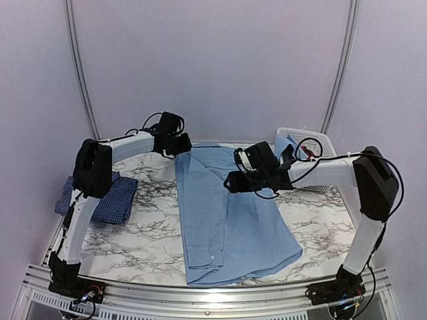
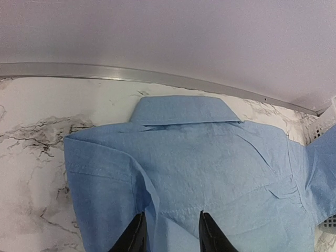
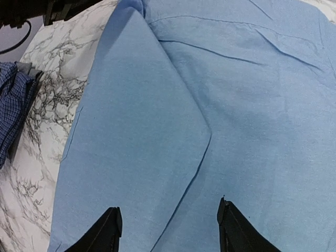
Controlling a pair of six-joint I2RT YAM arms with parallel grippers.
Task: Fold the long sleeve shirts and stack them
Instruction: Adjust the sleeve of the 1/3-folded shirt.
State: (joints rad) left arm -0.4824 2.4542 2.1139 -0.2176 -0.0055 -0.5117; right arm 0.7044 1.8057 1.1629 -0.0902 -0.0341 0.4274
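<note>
The light blue shirt (image 1: 227, 220) lies spread face down on the marble table (image 1: 153, 193), collar (image 2: 181, 109) at the far end. Its left side is folded over onto the back, leaving a long edge (image 3: 194, 163). The dark blue checked shirt (image 1: 107, 197) lies folded at the table's left edge and also shows in the right wrist view (image 3: 13, 100). My left gripper (image 1: 181, 145) (image 2: 170, 231) hovers at the shirt's far left shoulder, open, a raised cloth ridge beside its left finger (image 2: 135, 236). My right gripper (image 1: 230, 181) (image 3: 168, 220) hangs open over the shirt's middle, straddling the folded edge.
A white plastic basket (image 1: 313, 137) stands at the back right, with light blue cloth (image 1: 285, 143) lying against its left rim. A metal rail (image 2: 105, 71) runs along the table's far edge under the pale wall. The right arm (image 1: 333, 170) reaches across in front of the basket.
</note>
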